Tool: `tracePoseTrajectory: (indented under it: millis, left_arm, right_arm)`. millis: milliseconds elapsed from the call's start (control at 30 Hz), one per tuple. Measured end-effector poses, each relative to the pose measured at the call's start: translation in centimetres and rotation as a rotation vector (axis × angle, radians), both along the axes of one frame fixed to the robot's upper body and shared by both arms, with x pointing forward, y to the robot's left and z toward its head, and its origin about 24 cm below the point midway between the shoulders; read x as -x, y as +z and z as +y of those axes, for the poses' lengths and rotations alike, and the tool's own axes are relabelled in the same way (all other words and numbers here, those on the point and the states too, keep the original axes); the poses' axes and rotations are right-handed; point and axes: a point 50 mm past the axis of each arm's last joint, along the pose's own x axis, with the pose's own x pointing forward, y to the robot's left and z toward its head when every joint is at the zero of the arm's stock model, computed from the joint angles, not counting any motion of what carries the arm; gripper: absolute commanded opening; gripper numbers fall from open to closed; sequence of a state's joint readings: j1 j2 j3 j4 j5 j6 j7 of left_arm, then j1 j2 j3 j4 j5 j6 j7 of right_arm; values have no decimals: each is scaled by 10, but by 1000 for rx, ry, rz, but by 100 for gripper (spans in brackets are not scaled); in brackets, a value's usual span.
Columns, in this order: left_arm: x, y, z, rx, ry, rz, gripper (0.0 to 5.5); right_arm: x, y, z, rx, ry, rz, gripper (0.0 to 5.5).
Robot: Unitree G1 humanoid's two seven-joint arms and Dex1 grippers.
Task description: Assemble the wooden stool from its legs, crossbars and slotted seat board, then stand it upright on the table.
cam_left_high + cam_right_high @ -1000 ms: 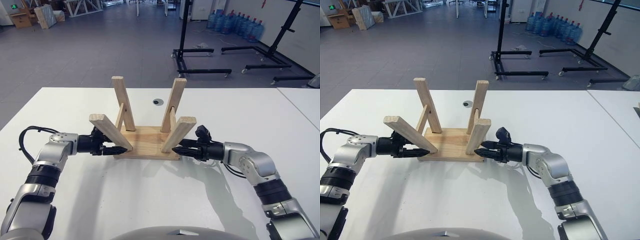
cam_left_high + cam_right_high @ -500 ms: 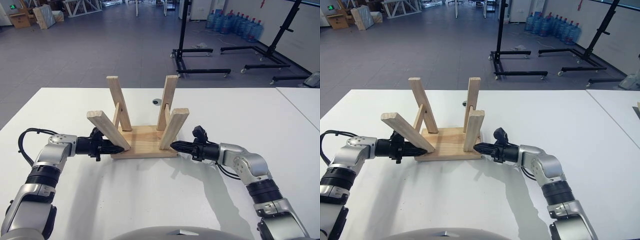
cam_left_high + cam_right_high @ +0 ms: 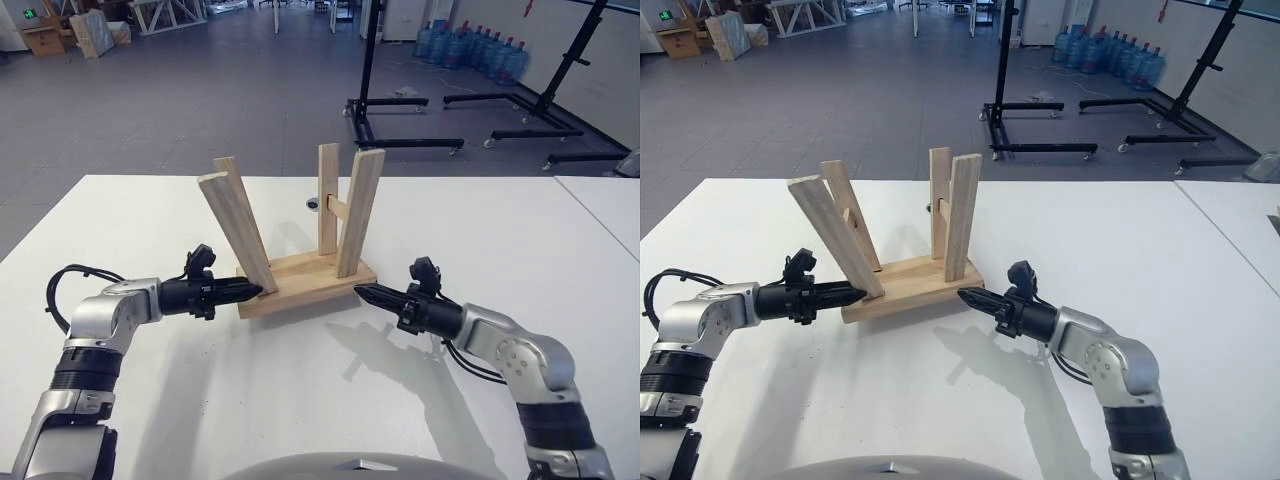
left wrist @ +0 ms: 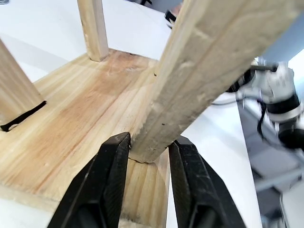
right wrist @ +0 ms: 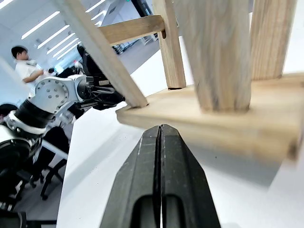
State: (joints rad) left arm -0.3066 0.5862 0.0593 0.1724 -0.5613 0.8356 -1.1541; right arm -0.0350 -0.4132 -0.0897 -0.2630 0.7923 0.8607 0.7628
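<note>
Ctr of frame, on white table [image 3: 480, 230]: stool [image 3: 300, 272] upside down, seat board [image 3: 312, 282] tilted, near edge lifted off the top, four legs up. Near-L leg [image 3: 233, 225] leaning toward upper left. Second L leg [image 3: 229, 167] just behind, mostly hidden. R of ctr: near-R leg [image 3: 360, 210] and far-R leg [image 3: 327, 195], both close to upright, joined by short crossbar [image 3: 341, 208].

Lower left: L tool [image 3: 252, 290], pointing R, low over the table, at foot of near-L leg, right at junction w/ board. Via L wrist cam: fingers [image 4: 111, 175] parted just enough to straddle that leg's base, one each side, pressed to the wood, i.e. clamped on it.

Lower right: R tool [image 3: 362, 291], pointing L toward board's near-R corner. Fingers [image 5: 152, 156] fully closed against each other, nothing btwn. Tip just beside board edge, low by the table. Contact w/ board: can't tell.

Two tools at opposite ends of the board, tip facing tip.

Bkgd, upper right: black wheeled stands [image 3: 405, 143], row of blue water jugs [image 3: 470, 45].
</note>
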Motion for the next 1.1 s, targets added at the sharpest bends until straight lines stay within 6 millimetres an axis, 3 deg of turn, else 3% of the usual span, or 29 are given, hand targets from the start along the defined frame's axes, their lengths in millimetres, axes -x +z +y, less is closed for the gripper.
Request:
tracePoseTrajectory:
  millis: [167,300,400,467,567,633,733,833,967,1033,1100]
  left_arm:
    - [-7,20,-13,148,187,206,113]
    - [-9,32,-29,234,233,310,181]
    - [-5,33,-37,267,232,354,224]
    - [-3,33,-35,267,239,348,250]
    - [8,19,-24,167,282,344,294]
    - [24,23,-22,180,237,272,331]
    - [33,49,-29,238,149,106,331]
    - [37,58,-43,101,151,-90,331]
    - [45,37,-57,-248,213,-307,331]
    - [48,29,-63,-329,207,-381,331]
    - [52,21,-83,-336,186,-441,331]
  right_arm:
    - [23,-12,-1,-34,-78,93,0]
    - [39,-19,13,-65,-89,133,0]
    - [44,-23,22,-79,-89,158,0]
    - [47,-25,26,-84,-82,170,0]
    - [48,-25,28,-93,-94,166,0]
    - [49,-27,27,-89,-102,172,0]
    - [50,-26,28,-90,-107,167,0]
    - [52,-27,28,-87,-116,170,0]
    - [52,-27,26,-81,-128,161,0]
    - [52,-27,26,-80,-135,158,0]
    - [52,-27,26,-77,-141,158,0]
